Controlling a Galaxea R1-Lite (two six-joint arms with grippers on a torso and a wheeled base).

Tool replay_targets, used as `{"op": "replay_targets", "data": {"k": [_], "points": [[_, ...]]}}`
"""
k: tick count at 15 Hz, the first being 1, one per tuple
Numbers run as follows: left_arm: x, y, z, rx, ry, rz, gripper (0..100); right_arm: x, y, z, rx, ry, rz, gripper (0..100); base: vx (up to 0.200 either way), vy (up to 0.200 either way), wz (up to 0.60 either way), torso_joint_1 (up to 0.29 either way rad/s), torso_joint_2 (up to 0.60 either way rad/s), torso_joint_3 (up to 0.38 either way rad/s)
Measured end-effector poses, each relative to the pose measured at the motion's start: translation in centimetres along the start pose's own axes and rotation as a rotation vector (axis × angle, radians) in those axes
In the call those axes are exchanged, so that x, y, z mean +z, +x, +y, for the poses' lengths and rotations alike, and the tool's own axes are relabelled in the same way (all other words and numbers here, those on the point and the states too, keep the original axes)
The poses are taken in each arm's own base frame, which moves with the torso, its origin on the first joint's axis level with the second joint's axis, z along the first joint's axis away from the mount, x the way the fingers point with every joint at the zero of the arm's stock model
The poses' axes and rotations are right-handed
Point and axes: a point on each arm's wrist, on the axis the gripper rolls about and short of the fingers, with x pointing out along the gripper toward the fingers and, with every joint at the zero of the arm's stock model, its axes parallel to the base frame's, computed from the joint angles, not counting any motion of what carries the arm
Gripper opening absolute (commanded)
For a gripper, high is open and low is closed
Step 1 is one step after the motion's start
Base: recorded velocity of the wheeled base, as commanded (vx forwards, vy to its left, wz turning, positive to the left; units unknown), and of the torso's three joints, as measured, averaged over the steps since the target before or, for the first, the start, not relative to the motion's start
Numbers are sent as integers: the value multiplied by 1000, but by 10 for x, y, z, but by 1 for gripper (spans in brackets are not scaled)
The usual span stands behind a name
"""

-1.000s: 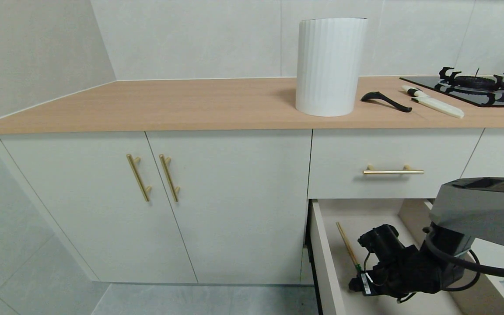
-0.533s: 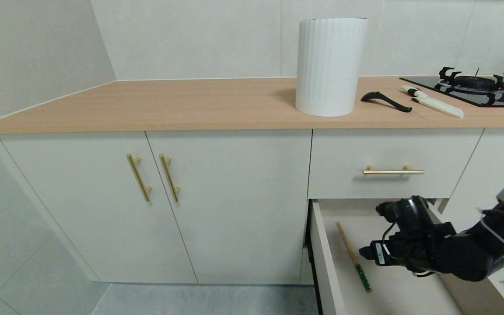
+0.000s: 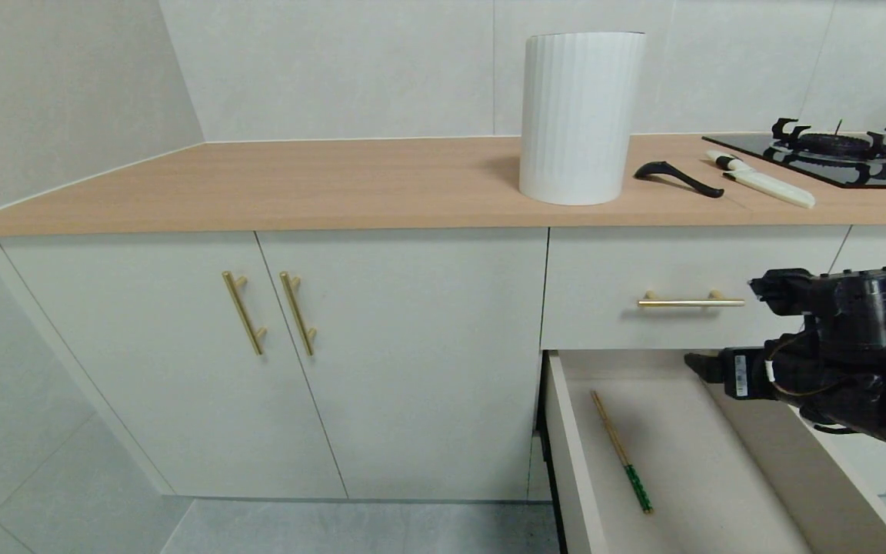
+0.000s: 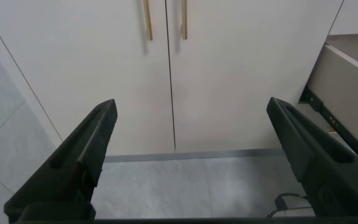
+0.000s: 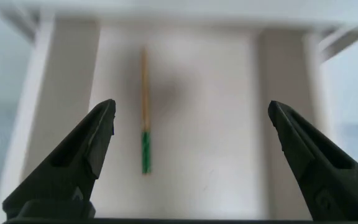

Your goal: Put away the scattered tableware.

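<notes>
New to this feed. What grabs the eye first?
The tall white ribbed container stands out on the wooden countertop. Below it and to the right, an open drawer holds green-tipped chopsticks lying near its left wall. The right gripper hangs open above the drawer.

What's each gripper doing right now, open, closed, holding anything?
Left gripper: open, holding nothing.
Right gripper: open, holding nothing; the chopsticks lie in the open drawer.
</notes>
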Motion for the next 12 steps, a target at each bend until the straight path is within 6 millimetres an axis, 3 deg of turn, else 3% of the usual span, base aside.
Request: {"op": "replay_targets", "data": {"k": [5, 9, 12], "points": [[0, 0, 0, 0, 0, 0, 100, 13, -21, -7, -2, 14, -80, 100, 0, 0, 0, 5, -24, -13], [0, 0, 0, -1, 0, 0, 100, 17, -26, -9, -4, 21, -102, 100, 0, 0, 0, 71, -262, -259], [0, 0, 0, -1, 0, 0, 100, 18, -27, -11, -12, 25, -108, 100, 0, 0, 0, 173, -567, -295]]}}
